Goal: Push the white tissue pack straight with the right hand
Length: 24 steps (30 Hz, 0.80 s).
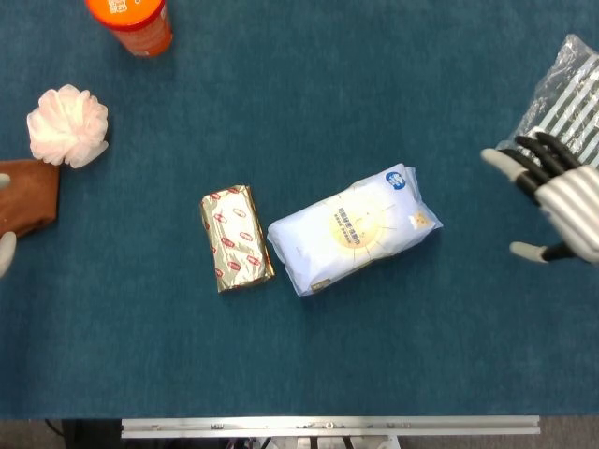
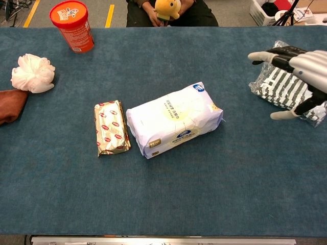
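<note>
Over at the table's right edge my right hand (image 2: pixel 296 71) hovers, fingers spread and empty, approaching; next I must reach the skewed tissue pack (image 2: pixel 174 120) and nudge it square.

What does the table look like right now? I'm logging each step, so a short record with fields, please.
white tissue pack: lies askew mid-table, untouched
right robot hand: open, fingers spread, right of the pack, apart from it
left robot hand: only a fingertip shows at the left edge
gold packet: just left of the pack
striped bag: far right, beneath the right robot hand
orange tub: far left corner
</note>
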Tool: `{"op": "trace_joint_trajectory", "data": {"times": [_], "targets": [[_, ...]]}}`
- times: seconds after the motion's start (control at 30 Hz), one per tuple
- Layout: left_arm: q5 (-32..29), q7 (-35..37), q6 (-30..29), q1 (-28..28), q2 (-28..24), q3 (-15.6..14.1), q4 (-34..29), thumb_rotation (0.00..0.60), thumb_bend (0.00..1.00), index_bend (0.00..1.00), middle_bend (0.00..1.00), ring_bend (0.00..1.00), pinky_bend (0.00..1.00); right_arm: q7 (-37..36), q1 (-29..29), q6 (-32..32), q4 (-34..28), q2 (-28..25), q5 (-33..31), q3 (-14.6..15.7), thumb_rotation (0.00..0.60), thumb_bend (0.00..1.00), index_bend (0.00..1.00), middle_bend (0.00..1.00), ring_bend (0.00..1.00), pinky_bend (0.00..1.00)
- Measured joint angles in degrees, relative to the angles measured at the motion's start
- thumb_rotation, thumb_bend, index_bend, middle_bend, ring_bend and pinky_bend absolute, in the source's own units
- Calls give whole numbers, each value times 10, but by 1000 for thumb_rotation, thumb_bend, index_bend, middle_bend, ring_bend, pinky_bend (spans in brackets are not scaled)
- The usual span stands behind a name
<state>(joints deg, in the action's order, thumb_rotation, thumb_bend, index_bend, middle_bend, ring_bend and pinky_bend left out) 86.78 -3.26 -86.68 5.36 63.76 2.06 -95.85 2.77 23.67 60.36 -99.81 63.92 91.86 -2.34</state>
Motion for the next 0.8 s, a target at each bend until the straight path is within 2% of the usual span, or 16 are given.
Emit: {"op": "trace_joint_trajectory", "data": {"times": [0.2, 0.63, 0.8], "targets": [[0, 0, -1, -2, -1, 0, 0, 600, 346, 254, 249, 187, 219, 19, 45, -56, 6, 55, -36, -14, 568, 0, 0, 36, 0, 0], [-11, -6, 6, -2, -1, 3, 1, 600, 346, 254, 248, 187, 219, 100, 111, -114, 43, 147, -111, -42, 572, 0, 0, 39, 0, 0], [-15, -5, 8, -3, -4, 3, 0, 600, 346, 254, 246, 187, 219, 118, 136, -140, 57, 171, -141, -47, 584, 0, 0, 78, 0, 0]]}}
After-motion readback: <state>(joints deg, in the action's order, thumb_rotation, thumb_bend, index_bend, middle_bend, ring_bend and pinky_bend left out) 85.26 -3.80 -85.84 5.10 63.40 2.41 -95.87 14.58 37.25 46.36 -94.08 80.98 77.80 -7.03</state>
